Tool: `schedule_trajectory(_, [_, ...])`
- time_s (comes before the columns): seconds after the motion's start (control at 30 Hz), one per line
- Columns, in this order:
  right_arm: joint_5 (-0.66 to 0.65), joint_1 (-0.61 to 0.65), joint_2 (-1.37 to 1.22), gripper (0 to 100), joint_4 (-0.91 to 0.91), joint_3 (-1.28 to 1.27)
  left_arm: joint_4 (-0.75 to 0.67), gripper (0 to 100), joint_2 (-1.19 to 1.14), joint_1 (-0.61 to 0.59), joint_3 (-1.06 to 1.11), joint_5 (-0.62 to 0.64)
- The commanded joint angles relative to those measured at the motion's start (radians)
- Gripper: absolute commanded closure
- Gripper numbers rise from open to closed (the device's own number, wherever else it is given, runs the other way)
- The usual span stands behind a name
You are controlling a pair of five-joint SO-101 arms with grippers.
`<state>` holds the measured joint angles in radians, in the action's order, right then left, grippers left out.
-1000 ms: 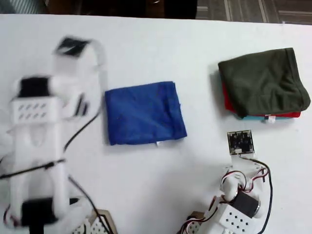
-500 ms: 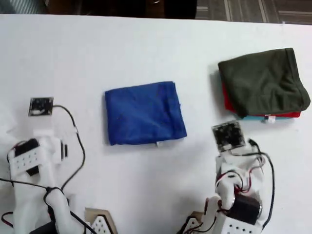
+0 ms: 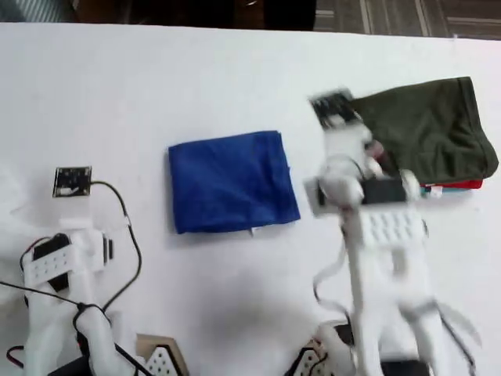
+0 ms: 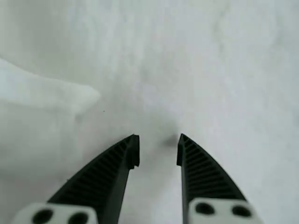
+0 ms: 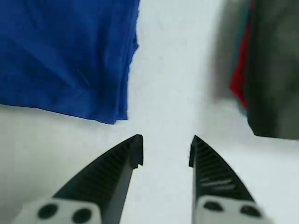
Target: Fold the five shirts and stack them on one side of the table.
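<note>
Folded blue cloth shirt (image 3: 232, 182) lay flat mid white table (image 3: 235, 70), alone. Dark green folded shirt (image 3: 427, 129) topped the red-and-teal pile (image 3: 458, 185) at one side, prob. where blue goes next. Right gripper (image 5: 166, 151) hung spread, empty, over the gap btw them, likely to grab blue. Left gripper (image 4: 156, 150), also spread & empty, sat out of the way.

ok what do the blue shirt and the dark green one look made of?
Blue shirt: soft matte knit cloth, likely cotton jersey; fine creases, limp layered edges. Dark green shirt: similar matte cloth, maybe thicker; it drapes in rounded folds. Exact fibre can't be told.
</note>
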<state>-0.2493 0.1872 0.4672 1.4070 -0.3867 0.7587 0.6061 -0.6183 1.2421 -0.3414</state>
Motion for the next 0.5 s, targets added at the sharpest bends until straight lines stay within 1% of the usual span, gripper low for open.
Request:
schedule_trajectory(0.0, [0.084, 0.091, -0.318, 73.3, 0.113, 0.368, -0.015, 85, 0.031, -0.015, 0.004, 0.002])
schedule_trajectory(0.07, [0.101, 0.113, -0.455, 68.4, 0.163, 0.509, -0.015, 85, 0.031, -0.015, 0.004, 0.002])
schedule_trajectory(0.1, [0.101, 0.117, -0.521, 68.1, 0.183, 0.571, -0.015, 85, 0.031, -0.015, 0.004, 0.002])
schedule_trajectory(0.3, [0.109, 0.133, -0.843, 71.7, 0.249, 0.872, -0.015, 85, 0.031, -0.015, 0.01, 0.0])
schedule_trajectory(0.47, [0.112, 0.133, -1.033, 71.7, 0.257, 1.03, -0.018, 85, 0.037, -0.015, 0.018, 0.0])
